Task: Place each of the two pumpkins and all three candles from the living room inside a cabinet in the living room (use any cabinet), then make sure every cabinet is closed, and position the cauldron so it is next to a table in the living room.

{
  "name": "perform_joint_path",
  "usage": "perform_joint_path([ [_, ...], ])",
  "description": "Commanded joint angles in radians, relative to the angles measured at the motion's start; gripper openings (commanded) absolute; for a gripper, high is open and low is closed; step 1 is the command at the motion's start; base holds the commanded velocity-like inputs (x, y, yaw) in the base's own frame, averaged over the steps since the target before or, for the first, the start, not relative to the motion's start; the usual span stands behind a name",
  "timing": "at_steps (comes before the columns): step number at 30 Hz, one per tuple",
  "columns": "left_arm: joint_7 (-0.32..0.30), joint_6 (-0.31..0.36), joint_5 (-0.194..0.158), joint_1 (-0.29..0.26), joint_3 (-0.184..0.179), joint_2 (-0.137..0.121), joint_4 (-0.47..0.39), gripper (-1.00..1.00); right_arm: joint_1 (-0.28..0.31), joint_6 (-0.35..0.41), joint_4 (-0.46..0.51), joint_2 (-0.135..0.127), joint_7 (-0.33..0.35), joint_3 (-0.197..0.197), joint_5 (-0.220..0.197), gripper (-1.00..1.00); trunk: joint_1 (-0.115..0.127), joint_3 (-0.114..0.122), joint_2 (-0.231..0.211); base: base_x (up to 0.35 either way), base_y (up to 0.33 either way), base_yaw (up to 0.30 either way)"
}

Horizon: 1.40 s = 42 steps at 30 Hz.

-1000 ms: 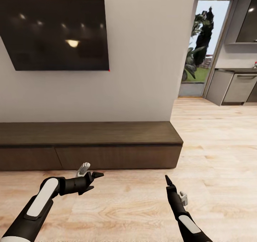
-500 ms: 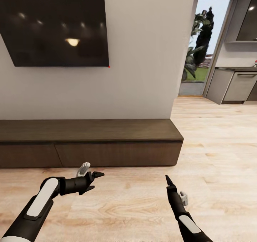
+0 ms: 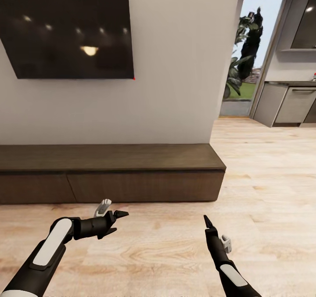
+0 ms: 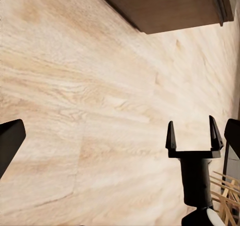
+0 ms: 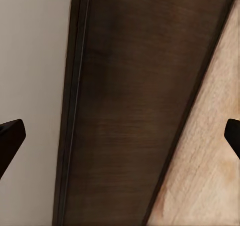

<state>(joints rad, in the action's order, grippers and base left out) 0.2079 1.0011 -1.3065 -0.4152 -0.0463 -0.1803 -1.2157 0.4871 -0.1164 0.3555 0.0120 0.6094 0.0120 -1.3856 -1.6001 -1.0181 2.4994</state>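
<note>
The cabinet point(image 3: 109, 174) is a long, low, dark-brown unit against the white wall, and its plain front panels look shut. Its top is bare. My left gripper point(image 3: 119, 221) hangs open over the wood floor in front of it, with nothing between its fingers. My right gripper point(image 3: 205, 220) is also open and empty, pointing toward the cabinet's right end. The right wrist view looks across the cabinet point(image 5: 140, 110) between the two spread fingertips. In the left wrist view the right gripper point(image 4: 192, 136) stands over the floor boards. Pumpkins, candles and cauldron are out of view.
A large dark TV point(image 3: 70, 33) hangs on the wall above the cabinet. To the right, the light wood floor point(image 3: 263, 178) runs on toward a glass door point(image 3: 250, 55) and grey kitchen units point(image 3: 289, 106).
The whole picture has drifted slightly upward, so the camera has moved. Both arms and the cabinet keep their poses.
</note>
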Motion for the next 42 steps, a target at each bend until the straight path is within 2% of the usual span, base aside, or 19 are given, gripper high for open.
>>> perform_joint_path([
  [1,0.01,0.001,-0.011,-0.001,-0.001,0.0,-0.001,1.0,0.001,-0.002,-0.001,0.0,0.004,0.001,-0.003,1.0,0.0,-0.005,0.001,0.0,0.0,0.0],
  [3,0.01,0.001,-0.011,-0.001,-0.002,0.0,-0.001,1.0,0.001,-0.002,-0.001,0.0,0.004,0.002,-0.003,1.0,-0.001,-0.013,0.001,0.0,0.0,0.0],
  [11,0.009,0.001,-0.01,-0.001,-0.001,-0.003,-0.003,1.0,0.001,0.0,0.0,-0.003,0.006,0.003,-0.003,1.0,-0.001,-0.013,0.001,0.0,0.0,0.0],
  [15,0.009,0.001,-0.01,-0.001,-0.001,-0.004,-0.008,1.0,0.001,0.008,0.002,-0.003,0.035,0.002,-0.004,1.0,-0.001,-0.013,0.001,0.096,0.0,0.0],
  [20,0.008,0.001,-0.01,0.0,-0.004,-0.003,-0.012,1.0,0.001,0.089,0.002,-0.001,0.064,0.004,-0.006,1.0,-0.001,-0.013,0.001,0.26,0.0,0.0],
  [24,0.007,0.001,-0.011,0.001,-0.005,-0.001,-0.013,1.0,0.001,0.107,0.001,0.001,0.061,0.005,-0.013,1.0,-0.001,-0.013,0.001,0.301,0.0,0.0],
  [28,0.007,0.001,-0.011,0.001,-0.006,0.001,-0.013,1.0,0.001,0.109,-0.002,0.004,0.053,0.004,-0.064,1.0,-0.001,-0.013,0.001,0.257,0.0,0.0],
  [33,0.007,0.001,-0.011,0.001,-0.009,0.002,-0.012,1.0,0.001,0.109,-0.004,0.005,0.052,0.004,-0.091,1.0,-0.001,-0.013,0.001,0.18,0.0,0.0],
  [38,0.007,0.001,-0.015,0.001,-0.01,0.002,-0.01,1.0,0.001,0.11,-0.006,0.001,0.053,0.003,-0.185,1.0,-0.001,-0.013,0.001,0.129,0.0,0.0],
  [42,0.007,0.001,-0.038,0.001,-0.01,0.001,-0.008,1.0,0.001,0.11,-0.005,-0.001,0.051,0.001,-0.204,1.0,-0.001,-0.013,0.001,0.09,0.0,0.0],
])
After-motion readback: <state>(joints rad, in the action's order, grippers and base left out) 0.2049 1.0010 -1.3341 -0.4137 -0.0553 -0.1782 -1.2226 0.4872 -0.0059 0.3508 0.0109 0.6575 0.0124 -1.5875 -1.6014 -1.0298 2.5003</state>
